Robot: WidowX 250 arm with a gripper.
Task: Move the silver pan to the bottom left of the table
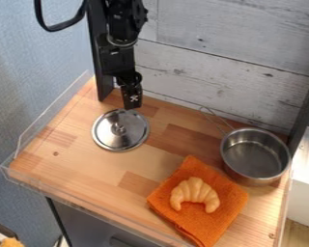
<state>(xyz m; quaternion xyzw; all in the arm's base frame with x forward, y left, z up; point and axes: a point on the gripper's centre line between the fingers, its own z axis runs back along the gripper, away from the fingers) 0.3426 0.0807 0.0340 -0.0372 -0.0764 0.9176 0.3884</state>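
The silver pan (255,155) stands upright at the right side of the wooden table (86,159), its thin wire handle angled up and left toward the back wall. My gripper (133,105) hangs at the back left of the table, just above the rear edge of a round silver lid (120,130), well to the left of the pan. Whether it touches the lid I cannot tell, nor how its jaws stand.
An orange cloth (224,204) lies at the front right beside the pan, with a croissant (195,194) on it. A clear low rim runs along the left and front edges. A plank wall (228,62) rises behind.
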